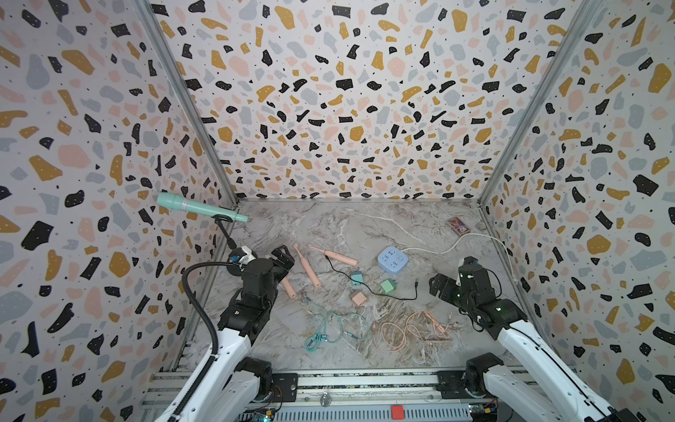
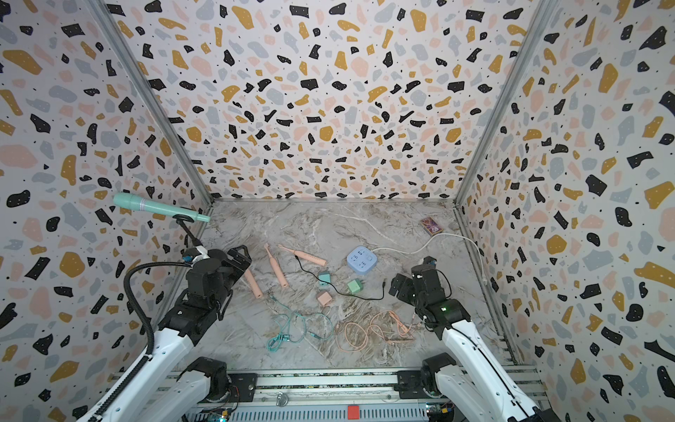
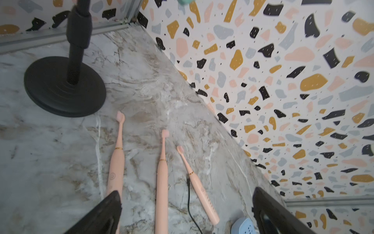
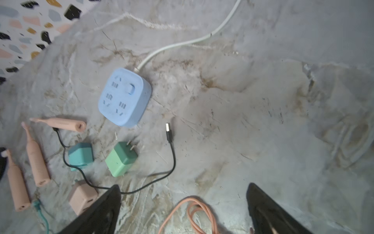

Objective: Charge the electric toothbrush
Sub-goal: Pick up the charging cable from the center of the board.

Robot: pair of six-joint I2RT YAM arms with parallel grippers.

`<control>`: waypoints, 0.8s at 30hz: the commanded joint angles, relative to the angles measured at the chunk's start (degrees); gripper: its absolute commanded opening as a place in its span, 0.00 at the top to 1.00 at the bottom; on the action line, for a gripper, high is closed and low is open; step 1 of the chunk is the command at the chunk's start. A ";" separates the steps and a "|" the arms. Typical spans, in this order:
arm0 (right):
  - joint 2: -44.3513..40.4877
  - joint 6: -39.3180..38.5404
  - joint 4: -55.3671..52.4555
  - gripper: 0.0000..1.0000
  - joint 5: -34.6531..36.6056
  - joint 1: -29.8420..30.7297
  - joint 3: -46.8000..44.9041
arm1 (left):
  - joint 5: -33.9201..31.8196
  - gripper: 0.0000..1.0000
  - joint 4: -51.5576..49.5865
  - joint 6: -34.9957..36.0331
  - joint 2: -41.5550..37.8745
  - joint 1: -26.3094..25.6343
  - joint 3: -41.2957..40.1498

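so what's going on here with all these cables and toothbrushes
Nothing is held yet. The left arm hovers over three pink toothbrushes lying on the table, jaws open. The right arm hangs near the loose black cable, jaws open too. That cable is plugged into nothing: not a brush, not the wall adapters, not the blue power block.

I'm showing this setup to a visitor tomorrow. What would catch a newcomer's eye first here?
Probably the loud speckled walls on three sides, and the mint-green microphone on its stand by the left wall. On the marble table, three pink toothbrushes lie close together to the left of a blue power strip. A black cable lies loose nearby, its plug free.
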 commanded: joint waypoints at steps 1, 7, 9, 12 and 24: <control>3.32 -0.83 -0.72 0.10 -3.24 1.20 -0.71 | -1.95 0.00 -3.39 -0.60 0.84 -1.82 2.23; 8.19 -2.70 4.95 0.21 -3.76 1.91 -1.46 | -4.02 0.01 -4.37 -2.83 2.14 -5.15 2.87; 10.75 -3.26 8.38 0.25 -5.77 1.99 -1.75 | -4.17 0.00 -3.81 -3.42 3.05 -6.20 2.82; 15.75 -3.95 13.16 0.40 -7.19 2.71 -1.18 | -4.17 0.00 -3.74 -3.90 4.18 -7.01 3.05; 27.90 -5.51 24.47 0.66 -3.18 4.52 -0.46 | -4.61 0.01 -4.08 -5.13 4.56 -8.36 2.73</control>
